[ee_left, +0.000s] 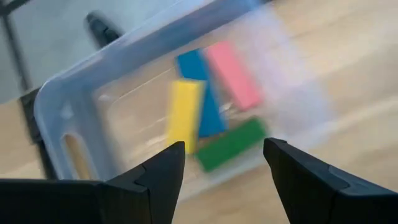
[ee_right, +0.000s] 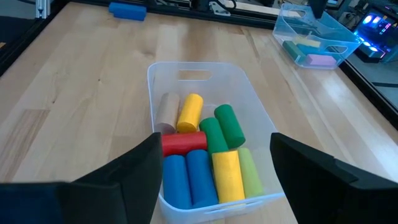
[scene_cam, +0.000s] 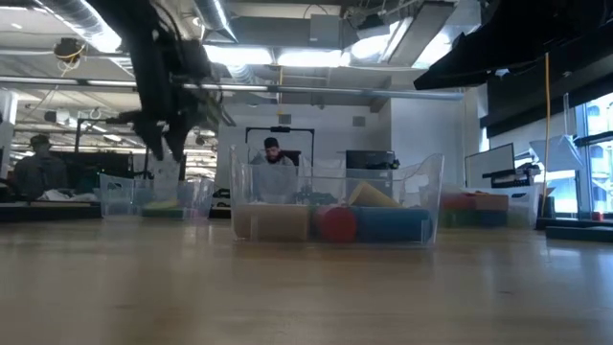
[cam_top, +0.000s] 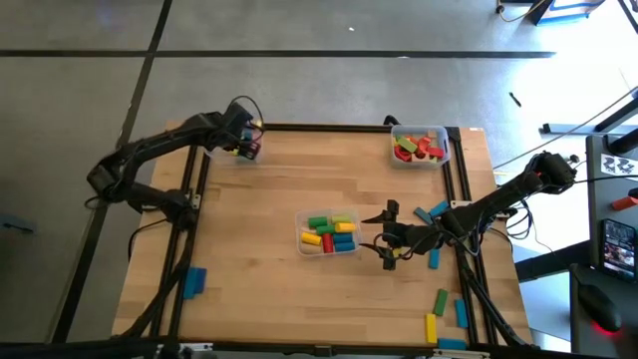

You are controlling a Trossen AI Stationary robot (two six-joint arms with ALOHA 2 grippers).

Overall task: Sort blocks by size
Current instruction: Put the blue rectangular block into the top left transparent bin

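My left gripper (cam_top: 246, 142) is open and empty above a clear bin (ee_left: 56, 93) at the table's far left corner. In it lie a yellow bar (ee_left: 184, 115), a blue bar (ee_left: 200, 93), a pink bar (ee_left: 233, 74) and a green bar (ee_left: 231, 144). My right gripper (cam_top: 385, 236) is open and empty, just right of the middle clear bin (cam_top: 329, 232). That bin holds short round blocks (ee_right: 205, 158) in red, yellow, green and blue. Loose blue blocks (cam_top: 431, 212) lie on the table right of my right gripper.
A third clear bin (cam_top: 420, 146) with red and green pieces stands at the far right. Loose blocks lie near the right front: blue (cam_top: 434, 259), green (cam_top: 441, 299), yellow (cam_top: 432, 327), blue (cam_top: 461, 312). Two blue blocks lie front left. People sit in the room behind.
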